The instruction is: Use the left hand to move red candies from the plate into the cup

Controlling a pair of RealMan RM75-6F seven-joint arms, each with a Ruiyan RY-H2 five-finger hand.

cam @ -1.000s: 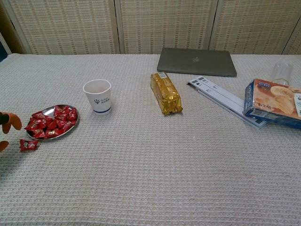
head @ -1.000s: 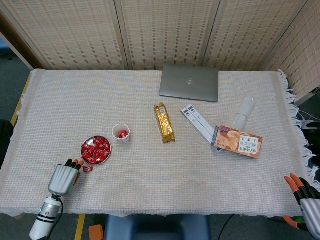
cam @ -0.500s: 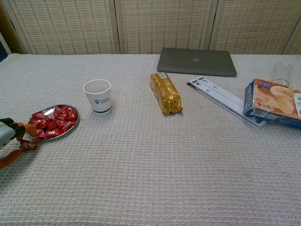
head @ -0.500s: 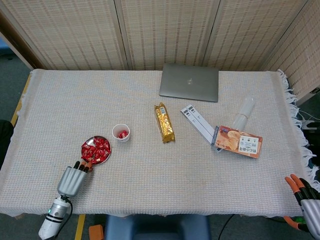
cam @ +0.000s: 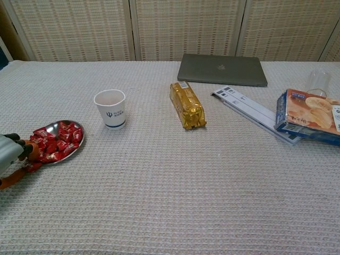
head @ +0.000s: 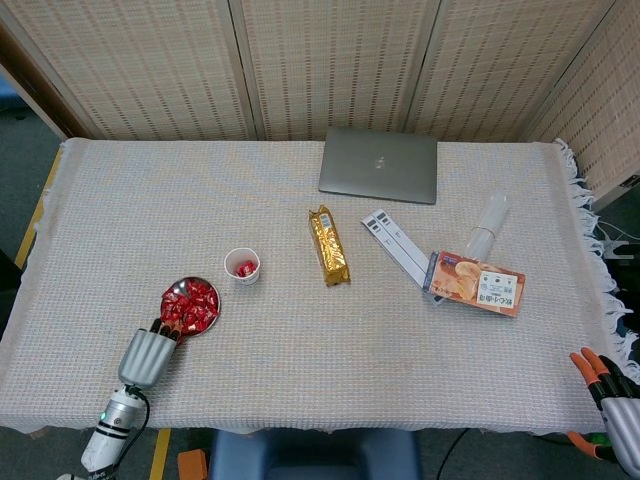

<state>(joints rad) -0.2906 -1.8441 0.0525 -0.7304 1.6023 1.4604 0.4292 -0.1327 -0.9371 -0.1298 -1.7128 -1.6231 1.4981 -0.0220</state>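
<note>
Plate point(head: 175, 293) piled with red candies point(head: 192, 306), cup point(head: 242, 266) holding one, left robot hand point(head: 145, 354) grip unclear

Left hand at the near edge of the candy plate

The grey left hand point(head: 148, 352) lies at the near-left rim of the round metal plate point(head: 176, 291), its fingertips among the red wrapped candies point(head: 193, 305). A small white paper cup point(head: 242, 266) with red inside stands just beyond the plate on the woven beige surface point(head: 300, 350). The right hand point(head: 612, 390) sits at the surface's near right corner, apart from everything.
</note>
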